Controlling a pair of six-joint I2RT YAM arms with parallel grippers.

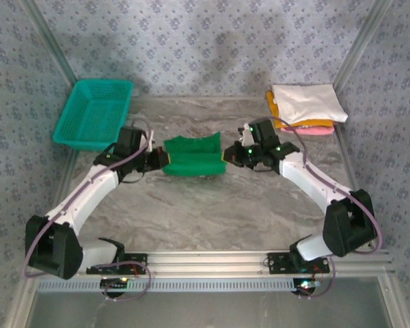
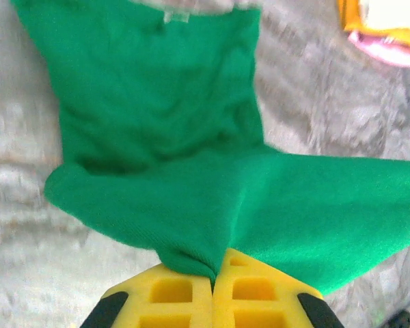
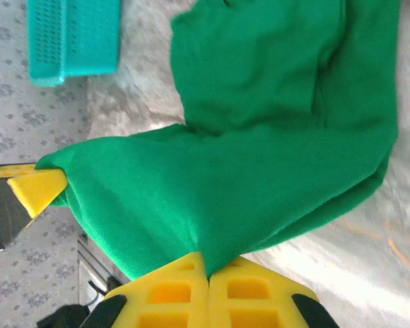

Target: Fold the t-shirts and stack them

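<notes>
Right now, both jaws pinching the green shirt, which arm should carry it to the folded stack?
Right, probably: its jaws hold the end of the green shirt nearer the folded stack; the left arm sits by the basket.

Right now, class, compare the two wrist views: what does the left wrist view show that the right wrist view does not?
Left wrist but not right wrist: the folded stack at its top right corner. Right wrist but not left wrist: the teal basket at its top left. Both: the green t-shirt, pinched in shut yellow jaws.
</notes>
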